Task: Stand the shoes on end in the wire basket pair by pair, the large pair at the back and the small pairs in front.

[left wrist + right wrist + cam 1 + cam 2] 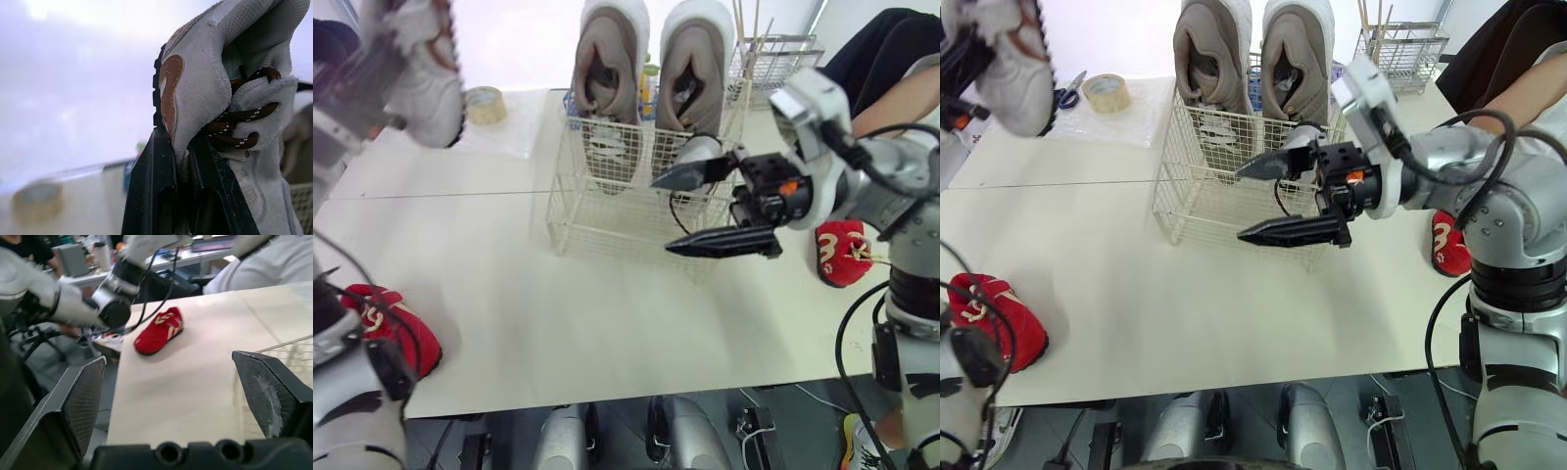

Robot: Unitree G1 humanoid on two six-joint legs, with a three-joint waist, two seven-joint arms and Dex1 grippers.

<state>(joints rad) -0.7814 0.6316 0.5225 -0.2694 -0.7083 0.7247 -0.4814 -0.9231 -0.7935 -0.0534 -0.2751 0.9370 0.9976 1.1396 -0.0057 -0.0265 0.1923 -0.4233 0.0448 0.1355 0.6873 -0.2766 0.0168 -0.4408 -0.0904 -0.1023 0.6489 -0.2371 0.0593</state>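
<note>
A large grey-brown pair [612, 78] stands on end at the back of the white wire basket [570, 211]. My left gripper [178, 142] is raised high at the far left, shut on the side of a small grey shoe [423, 73] with brown laces. In front of the basket's right side, well above the table, my right gripper [664, 215] is open with nothing between its fingers. One small red shoe [396, 328] lies near the table's front left edge. Another red shoe [842, 250] lies to the right, behind my right arm.
A tape roll [486, 105] and scissors [1065, 95] lie at the back left. A second wire basket [778, 59] stands at the back right, next to a person's arm [891, 59]. The table front [607, 333] is bare.
</note>
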